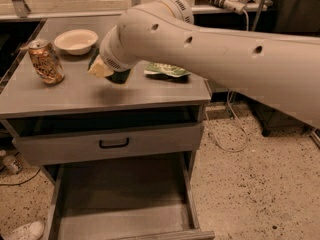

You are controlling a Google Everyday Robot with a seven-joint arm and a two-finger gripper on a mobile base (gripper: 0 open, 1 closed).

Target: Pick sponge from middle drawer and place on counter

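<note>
A big white robot arm (225,49) reaches in from the right, over the flat grey metal counter (60,91). At its end is the gripper (112,74), mostly hidden behind the arm. It hangs just above the middle of the counter. Its fingers are closed around the small square sponge with a yellow body and a dark green face (100,69). The sponge is tilted and is up in the air, not touching the counter. A soft shadow lies on the counter under it.

On the far left of the counter sits a round white bowl (76,40). Near it, closer to the left edge, stands a shiny gold and brown drink can (46,61). A crinkled green chip bag (166,70) lies to the right of the sponge.

Below the counter is a grey drawer front with a black handle (114,144). Under that, the wide grey metal middle drawer (125,204) is pulled out toward the near side.
</note>
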